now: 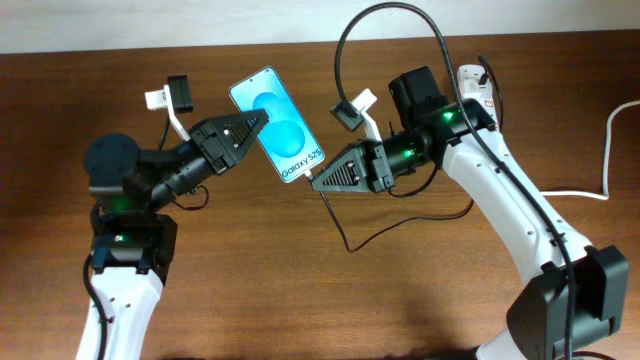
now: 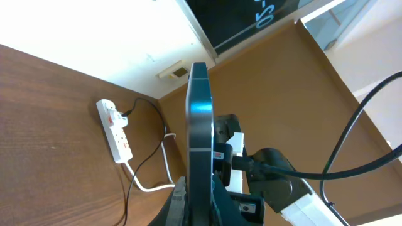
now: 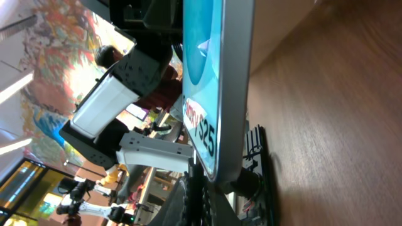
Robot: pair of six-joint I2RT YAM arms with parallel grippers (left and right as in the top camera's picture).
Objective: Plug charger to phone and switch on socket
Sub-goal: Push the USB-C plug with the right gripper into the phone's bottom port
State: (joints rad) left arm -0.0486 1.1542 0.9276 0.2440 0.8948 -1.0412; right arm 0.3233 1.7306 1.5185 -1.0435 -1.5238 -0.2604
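Observation:
The phone [image 1: 278,122], with a cyan screen and "Galaxy S25" text, is held above the table by my left gripper [image 1: 255,122], which is shut on its left edge. In the left wrist view the phone [image 2: 200,125] stands edge-on between the fingers [image 2: 200,210]. My right gripper [image 1: 318,180] is shut on the charger's black connector [image 3: 242,182], which sits against the phone's bottom edge [image 3: 217,94]. My own thick black cable [image 1: 338,60] loops above the right arm. The white socket [image 1: 478,85] lies at the back right, partly hidden by the right arm; it also shows in the left wrist view [image 2: 114,129].
A thick white cord [image 1: 608,150] runs from the socket along the right side of the wooden table [image 1: 300,280]. More black cable [image 1: 345,235] trails on the table below the right gripper. Both arms meet near the table's middle.

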